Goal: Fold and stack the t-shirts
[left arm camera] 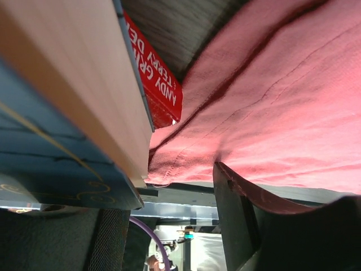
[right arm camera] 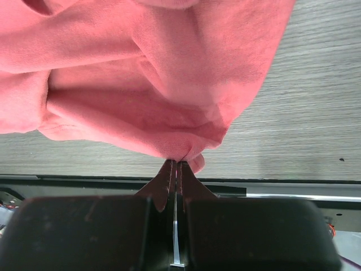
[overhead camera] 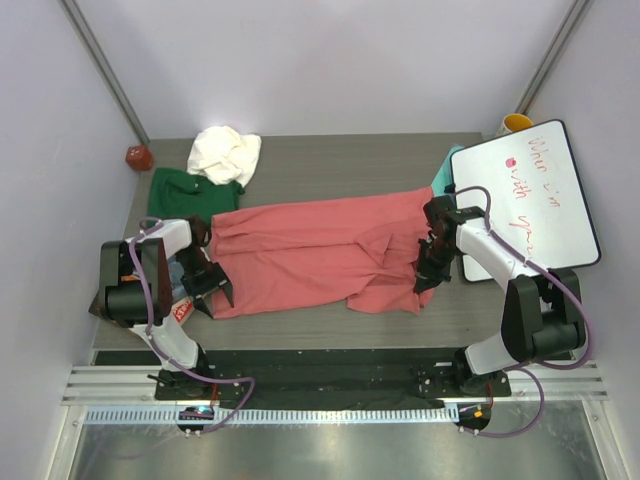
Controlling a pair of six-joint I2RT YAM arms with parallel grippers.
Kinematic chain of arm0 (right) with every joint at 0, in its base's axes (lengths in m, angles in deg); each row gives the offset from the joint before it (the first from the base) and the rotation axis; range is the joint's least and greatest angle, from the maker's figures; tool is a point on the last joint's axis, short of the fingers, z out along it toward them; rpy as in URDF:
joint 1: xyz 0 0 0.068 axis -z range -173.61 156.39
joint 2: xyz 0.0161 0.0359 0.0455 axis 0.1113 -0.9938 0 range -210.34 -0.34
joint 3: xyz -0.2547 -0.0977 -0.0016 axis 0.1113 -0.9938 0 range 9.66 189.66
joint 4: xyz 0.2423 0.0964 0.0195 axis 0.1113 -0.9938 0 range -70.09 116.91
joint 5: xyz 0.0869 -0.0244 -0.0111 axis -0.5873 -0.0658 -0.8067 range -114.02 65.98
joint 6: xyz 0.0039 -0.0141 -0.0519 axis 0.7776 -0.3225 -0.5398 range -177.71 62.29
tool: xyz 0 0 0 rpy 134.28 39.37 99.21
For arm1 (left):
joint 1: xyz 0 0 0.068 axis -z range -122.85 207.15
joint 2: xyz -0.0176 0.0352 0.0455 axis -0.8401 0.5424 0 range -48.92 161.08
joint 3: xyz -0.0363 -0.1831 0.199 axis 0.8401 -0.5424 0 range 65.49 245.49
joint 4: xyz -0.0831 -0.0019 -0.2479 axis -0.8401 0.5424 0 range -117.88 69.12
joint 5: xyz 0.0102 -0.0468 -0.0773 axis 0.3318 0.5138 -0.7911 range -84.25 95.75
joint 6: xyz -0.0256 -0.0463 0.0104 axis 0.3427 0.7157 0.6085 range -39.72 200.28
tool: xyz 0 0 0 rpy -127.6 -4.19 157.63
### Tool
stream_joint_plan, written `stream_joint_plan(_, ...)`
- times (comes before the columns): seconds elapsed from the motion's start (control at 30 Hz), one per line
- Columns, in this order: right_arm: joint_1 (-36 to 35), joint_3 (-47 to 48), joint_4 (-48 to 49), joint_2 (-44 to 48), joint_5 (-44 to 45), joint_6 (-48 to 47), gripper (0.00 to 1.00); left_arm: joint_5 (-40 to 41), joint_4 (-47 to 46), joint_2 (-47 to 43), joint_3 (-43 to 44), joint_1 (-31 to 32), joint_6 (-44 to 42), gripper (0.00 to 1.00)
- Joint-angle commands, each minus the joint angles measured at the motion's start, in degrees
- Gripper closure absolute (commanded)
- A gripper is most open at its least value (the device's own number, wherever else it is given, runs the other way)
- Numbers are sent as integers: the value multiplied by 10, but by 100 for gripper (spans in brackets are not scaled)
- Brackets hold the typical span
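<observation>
Right gripper [right arm camera: 176, 164] pinches soft pink shirt [overhead camera: 320, 250] mid-table at its right edge; my left gripper [overhead camera: 212, 288] gapes at its left hem, glossy books [left arm camera: 158, 84] crowding it. Green shirt [overhead camera: 185, 190], crumpled white shirt [overhead camera: 225, 150] lie far left.

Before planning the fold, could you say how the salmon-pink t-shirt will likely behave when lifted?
Probably floppy: the salmon-pink t-shirt bunches into soft folds where the right jaws pinch it. Likely light, since the thin cloth lies creased and flat.
</observation>
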Motion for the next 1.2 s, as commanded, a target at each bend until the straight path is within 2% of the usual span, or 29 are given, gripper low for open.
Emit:
stream_joint_plan(0.0,5,18,-7,18,-10,-1,99,-1,12,9,-1,-1,-9,43)
stream_joint_plan(0.27,12,24,-12,32,-15,4,99,-2,14,17,-4,-1,-10,50)
stream_joint_plan(0.37,17,25,-21,40,-16,6,99,-4,14,21,-6,-1,-10,61)
stream_joint_plan(0.4,18,26,-24,41,-18,7,99,-6,17,25,-5,-1,-11,68)
stream_joint_plan(0.5,19,28,-39,53,-19,7,99,-4,21,27,-4,-1,-17,81)
stream_joint_plan(0.67,23,28,-57,80,-28,15,99,3,23,12,-2,-1,-14,93)
stream_joint_plan(1.07,45,22,-103,118,-5,10,99,12,55,-18,43,0,-17,95)
stream_joint_plan(1.17,48,16,-112,128,-5,12,99,12,60,-19,53,-1,-19,99)
